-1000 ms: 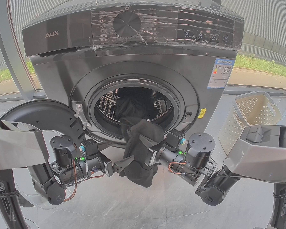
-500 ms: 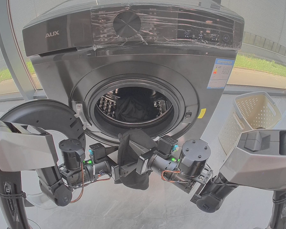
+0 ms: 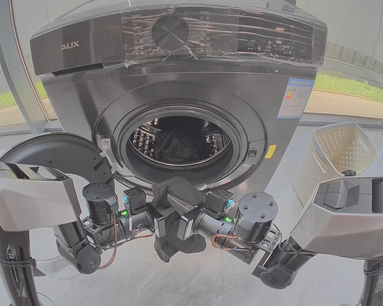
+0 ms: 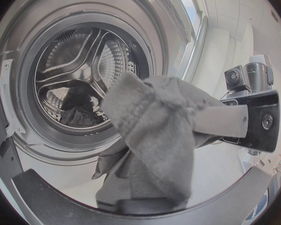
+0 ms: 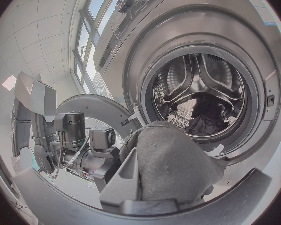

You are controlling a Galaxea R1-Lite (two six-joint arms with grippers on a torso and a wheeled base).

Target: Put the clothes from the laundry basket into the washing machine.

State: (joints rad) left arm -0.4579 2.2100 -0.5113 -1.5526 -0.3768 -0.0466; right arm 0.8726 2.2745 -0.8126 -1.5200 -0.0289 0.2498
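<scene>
Just below the open port of the washing machine, we log a dark garment bunched outside the drum. The right gripper clamps it; the left gripper sits against it, grip we cannot tell. Another dark cloth lies inside. At right stands the laundry basket.

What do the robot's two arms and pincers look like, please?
The left arm and right arm have angular grey shells, black cylindrical joints, green lights and looped orange cables. Small black camera boxes sit behind the black-bodied left pincer and right pincer.
</scene>
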